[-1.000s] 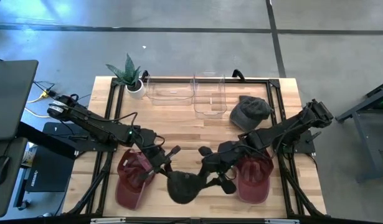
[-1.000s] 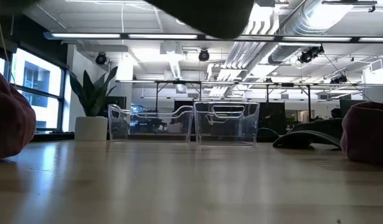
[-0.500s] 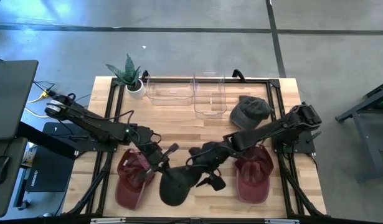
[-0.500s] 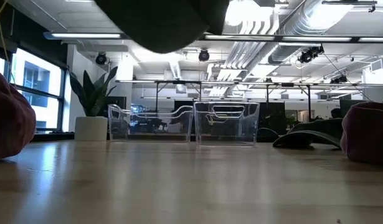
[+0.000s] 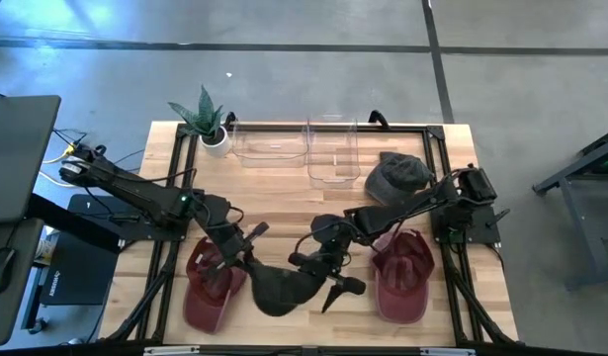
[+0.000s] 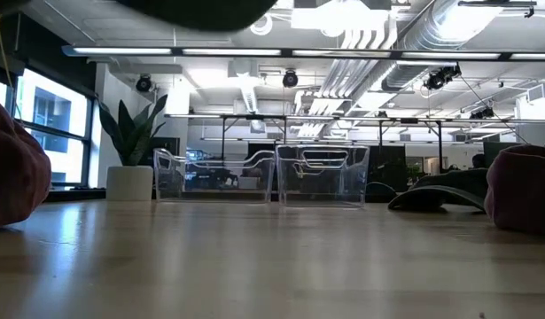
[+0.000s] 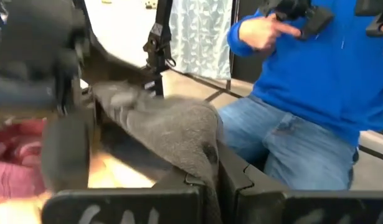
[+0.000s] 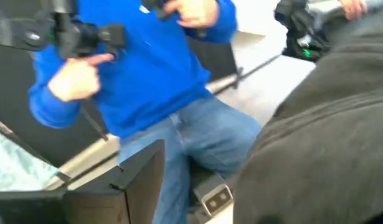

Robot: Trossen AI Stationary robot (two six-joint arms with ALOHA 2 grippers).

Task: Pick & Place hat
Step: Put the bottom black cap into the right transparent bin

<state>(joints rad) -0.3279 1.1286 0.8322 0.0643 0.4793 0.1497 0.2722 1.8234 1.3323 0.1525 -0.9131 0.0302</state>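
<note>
soft, light, floppy: dark grey hat sags like limp cloth, held well above the tabletop's near edge, about midway along it, so best gripped by pinching a fold of brim or crown; slipping unlikely, drooping certain. pinched at its left side by the left gripper, fingers clamped tight on the fabric, as seen in the left wrist view. right gripper just beside the hat's right side, fingers spread wide, apparently let go.

counted near to far: 1 dark grey hat in hand; 2 maroon hats, 1 near the front-left corner, 1 near the front-right; 1 grey hat toward the far right; 2 clear bins and 1 potted plant along the far edge.
</note>
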